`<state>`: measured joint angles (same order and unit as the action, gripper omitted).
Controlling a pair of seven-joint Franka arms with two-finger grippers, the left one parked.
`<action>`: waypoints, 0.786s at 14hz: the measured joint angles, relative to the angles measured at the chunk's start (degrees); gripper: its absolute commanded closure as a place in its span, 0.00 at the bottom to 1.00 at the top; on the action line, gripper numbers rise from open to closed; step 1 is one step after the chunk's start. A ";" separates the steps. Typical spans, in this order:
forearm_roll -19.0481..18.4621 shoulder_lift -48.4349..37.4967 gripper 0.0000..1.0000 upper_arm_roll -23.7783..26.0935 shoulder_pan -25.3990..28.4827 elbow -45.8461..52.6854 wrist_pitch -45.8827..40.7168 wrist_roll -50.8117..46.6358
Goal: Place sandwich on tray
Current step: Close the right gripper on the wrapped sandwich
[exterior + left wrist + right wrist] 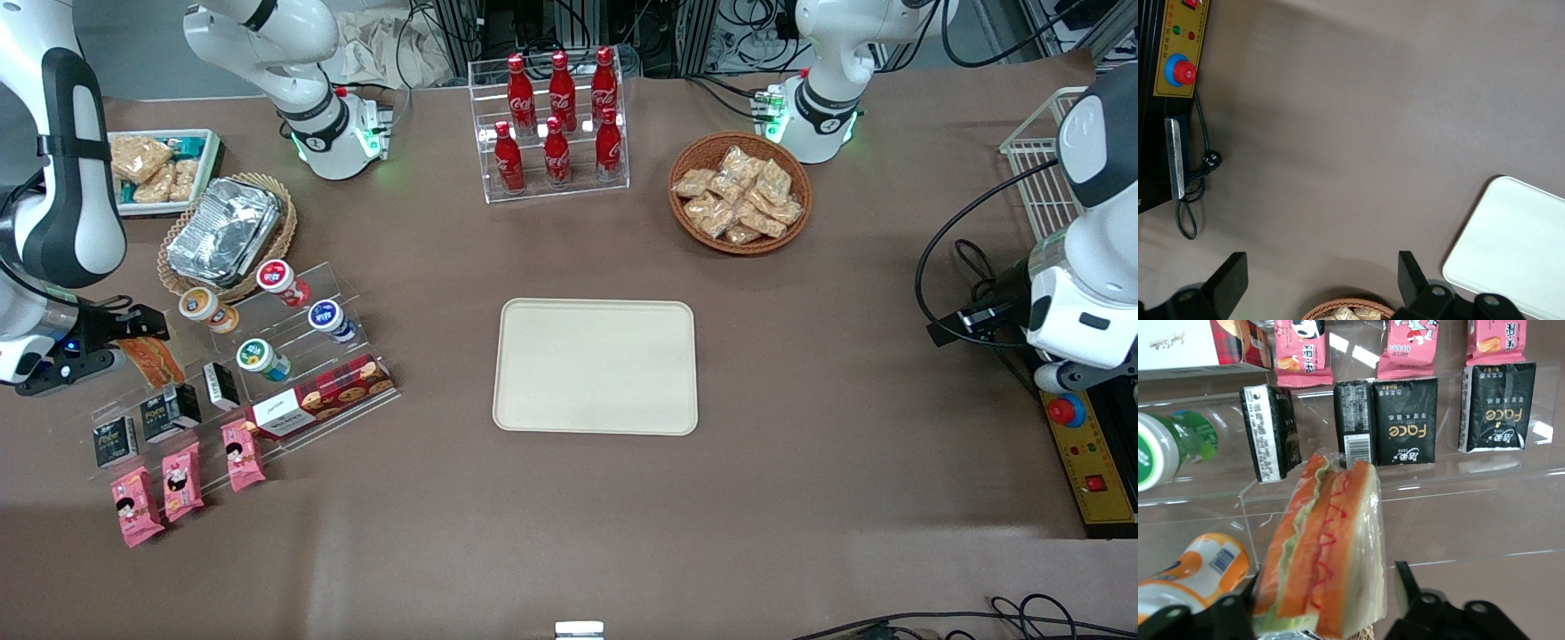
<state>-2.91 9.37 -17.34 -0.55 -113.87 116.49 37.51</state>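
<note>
A: Where does the sandwich (pixel 1321 550) sit relative to the claw (pixel 1325 610)?

B: Right between its fingers (pixel 1228 610). The claw (pixel 107 342) straddles the wedge at the top step of the clear stepped rack (pixel 240 373), at the working arm's end of the tabletop (pixel 569 516). The two fingers flank the wrapped bread, still wide open, so the claw is not yet pinched on the sandwich (pixel 151 358), which still appears to be at the rack.

A: And its long axis?

B: The wedge runs lengthways out from the claw, its layers on edge, pointing at the black packets (pixel 1405 420).

A: Which way is the tray (pixel 596 366)?

B: Toward the middle of the tabletop, well apart from the claw, sideways toward the parked arm's end. It is bare. The carry probably has to rise over the rack's goods first.

A: Counts?

B: One sandwich, one tray. On the rack: four small cups (pixel 267 360), three black packets, three pink packets (pixel 182 480), one red biscuit box (pixel 324 398). Six red cola bottles (pixel 557 116) in a clear stand, one wicker basket (pixel 741 193) of tan snack packets, and one foil container (pixel 224 231) in a second basket
</note>
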 measured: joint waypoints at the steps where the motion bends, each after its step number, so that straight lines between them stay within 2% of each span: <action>1: 0.00 0.10 0.48 -0.02 -0.23 0.00 0.11 0.34; 4: 0.04 0.40 0.64 -0.11 -0.89 0.02 0.42 1.04; 8: 0.86 0.38 0.64 0.02 -0.89 0.76 -0.01 1.10; 11: 1.27 0.29 0.64 0.41 -0.45 6.49 -5.99 1.12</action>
<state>-1.64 9.66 -16.93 -1.00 -107.38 110.49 38.63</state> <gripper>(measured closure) 0.639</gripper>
